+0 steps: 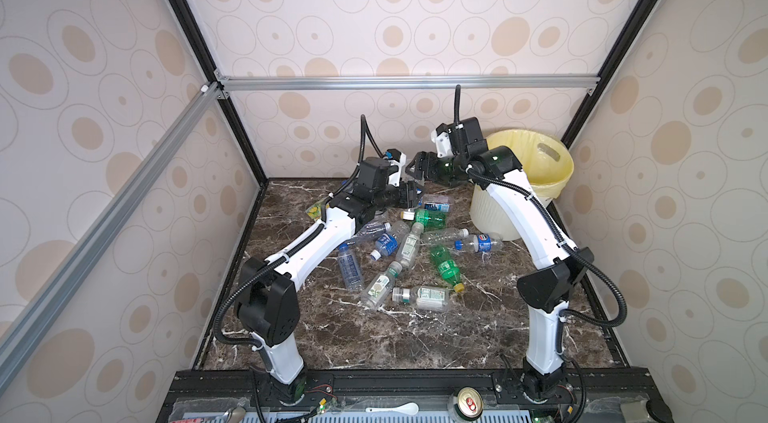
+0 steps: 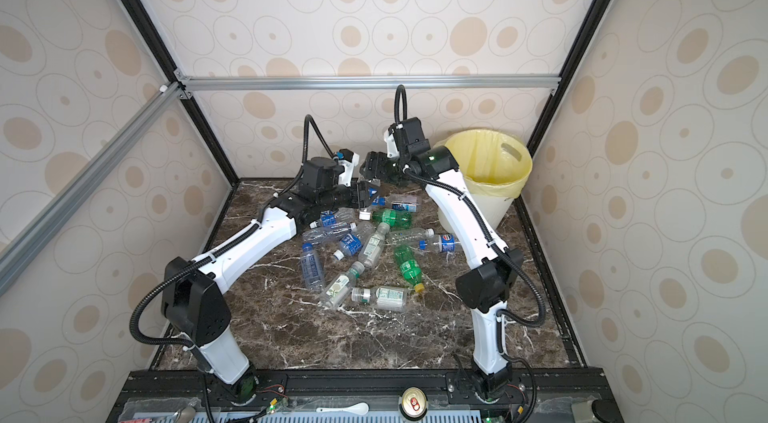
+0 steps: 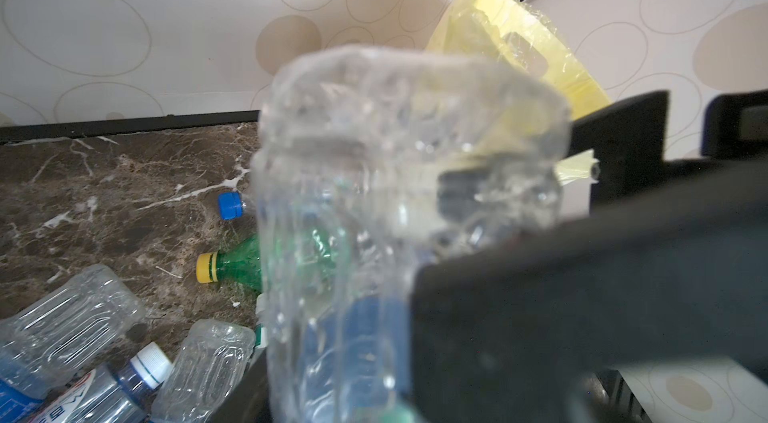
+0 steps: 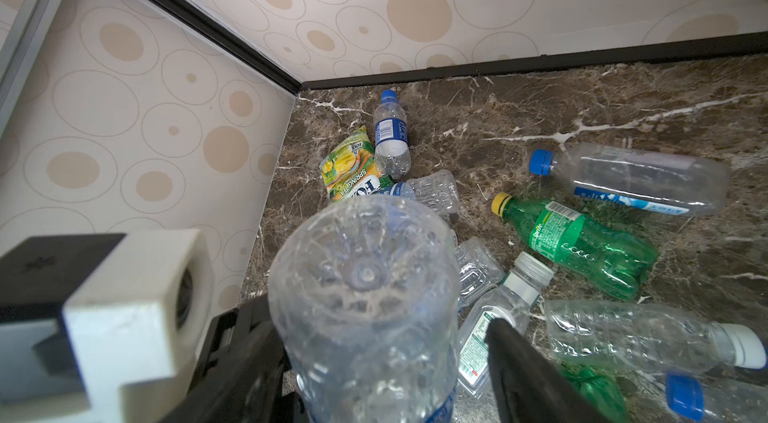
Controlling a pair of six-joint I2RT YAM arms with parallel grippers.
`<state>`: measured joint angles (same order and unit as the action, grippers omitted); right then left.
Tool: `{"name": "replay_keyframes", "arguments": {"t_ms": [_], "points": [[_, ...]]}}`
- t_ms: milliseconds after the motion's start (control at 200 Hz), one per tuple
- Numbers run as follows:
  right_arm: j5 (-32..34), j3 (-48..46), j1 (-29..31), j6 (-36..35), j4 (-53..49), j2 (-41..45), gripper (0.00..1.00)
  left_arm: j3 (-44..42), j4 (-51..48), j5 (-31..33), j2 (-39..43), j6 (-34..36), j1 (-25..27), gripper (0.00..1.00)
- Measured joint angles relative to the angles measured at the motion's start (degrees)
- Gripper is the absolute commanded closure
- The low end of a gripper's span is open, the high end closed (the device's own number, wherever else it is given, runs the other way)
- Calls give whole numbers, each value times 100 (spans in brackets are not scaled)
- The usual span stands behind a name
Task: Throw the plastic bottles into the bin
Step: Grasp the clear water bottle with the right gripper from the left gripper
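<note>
One crinkly clear bottle (image 4: 365, 296) hangs mid-air left of the ribbed white bin (image 1: 496, 213). The left gripper (image 1: 412, 198) pinches it. The right gripper (image 1: 414, 179) looks spread around its round base, probably not touching. Green bottle (image 4: 582, 246) reads Sprite.

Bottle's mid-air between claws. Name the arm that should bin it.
Right: the right claw straddles the bottle that the left claw grips, and the bin stands beside that arm, farther from the left one.

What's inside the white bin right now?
Only its pale yellow bag liner shows inside the bin, with the handle slot showing through. Nothing else shows; the bottom is hidden by the near rim and the right arm.
</note>
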<state>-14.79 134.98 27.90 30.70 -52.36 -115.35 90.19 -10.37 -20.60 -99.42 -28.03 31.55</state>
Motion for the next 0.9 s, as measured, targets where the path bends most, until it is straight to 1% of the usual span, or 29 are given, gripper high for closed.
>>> {"name": "replay_keyframes", "arguments": {"t_ms": [115,220,305,385,510,620,685,900], "points": [[0,0,0,-15,48,-2,29,7,-4,-20,0,0,31,43],[-13,-2,0,-24,79,-7,38,7,-9,-42,0,2,35,42],[-9,-7,0,-17,74,-7,43,7,-46,-4,0,15,35,41],[-4,-31,11,-9,74,-7,45,9,-109,22,0,42,33,40],[-20,-68,11,-11,85,-7,51,17,-168,35,0,61,33,37],[-24,-109,11,-11,111,-7,55,22,-199,46,0,61,33,36],[-31,-160,11,-11,149,-4,58,22,-238,61,0,61,33,34],[-48,-212,2,-31,245,-4,60,44,-273,85,0,70,28,26]]}}
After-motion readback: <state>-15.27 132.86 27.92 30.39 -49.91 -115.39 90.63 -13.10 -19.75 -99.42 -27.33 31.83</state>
